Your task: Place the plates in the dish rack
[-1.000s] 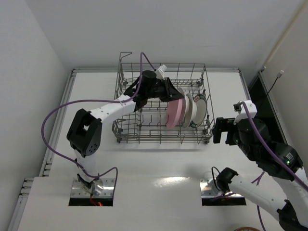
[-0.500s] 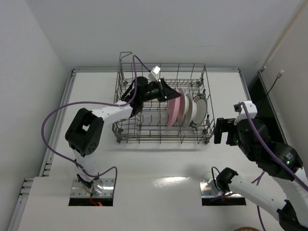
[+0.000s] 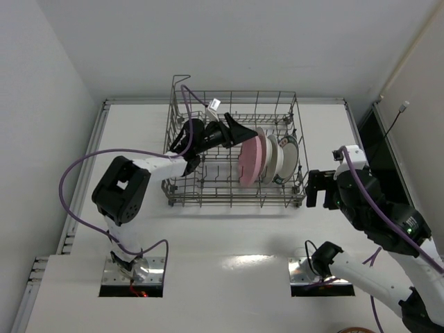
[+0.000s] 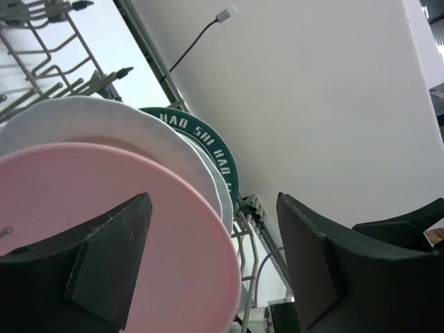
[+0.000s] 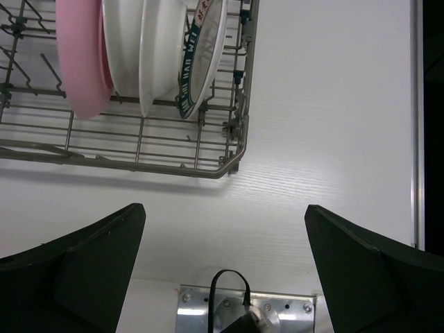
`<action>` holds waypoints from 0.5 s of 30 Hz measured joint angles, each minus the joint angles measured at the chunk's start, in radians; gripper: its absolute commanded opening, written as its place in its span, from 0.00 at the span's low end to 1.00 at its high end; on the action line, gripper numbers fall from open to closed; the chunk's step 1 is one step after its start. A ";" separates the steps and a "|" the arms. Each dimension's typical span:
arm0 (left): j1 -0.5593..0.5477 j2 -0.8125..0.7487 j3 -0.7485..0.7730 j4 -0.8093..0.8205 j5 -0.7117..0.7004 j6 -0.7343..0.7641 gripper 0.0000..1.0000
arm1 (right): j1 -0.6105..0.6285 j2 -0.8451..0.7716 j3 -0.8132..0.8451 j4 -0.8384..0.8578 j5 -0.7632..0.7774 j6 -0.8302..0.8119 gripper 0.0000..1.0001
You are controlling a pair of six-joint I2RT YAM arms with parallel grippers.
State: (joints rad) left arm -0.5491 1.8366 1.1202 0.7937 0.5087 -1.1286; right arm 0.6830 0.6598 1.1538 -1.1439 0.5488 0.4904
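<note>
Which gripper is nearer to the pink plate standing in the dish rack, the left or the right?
Left. The left gripper is inside the dish rack, its open jaws at the rim of the pink plate. The right gripper hangs outside the rack, beyond its right end.

4 plates (image 3: 267,158) upright in grey wire dish rack (image 3: 208,201), right end.
</note>
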 measured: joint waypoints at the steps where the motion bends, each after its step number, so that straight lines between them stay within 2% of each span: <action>1: 0.000 -0.007 0.000 -0.008 -0.005 0.008 0.70 | 0.000 0.006 -0.003 0.002 -0.002 0.000 0.99; 11: 0.034 -0.085 0.108 -0.177 -0.016 0.124 0.73 | 0.000 0.063 -0.011 0.044 -0.035 -0.001 0.99; 12: 0.044 -0.098 0.109 -0.194 -0.016 0.135 0.76 | 0.000 0.062 -0.011 0.044 -0.037 -0.001 0.99; 15: 0.071 -0.148 0.145 -0.307 -0.042 0.216 0.77 | 0.000 0.063 -0.005 0.043 -0.041 0.000 0.99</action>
State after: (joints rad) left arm -0.4778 1.6890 1.2652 0.4870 0.4667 -0.9127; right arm 0.6830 0.7223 1.1492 -1.1004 0.5079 0.4900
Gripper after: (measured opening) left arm 0.764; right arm 0.990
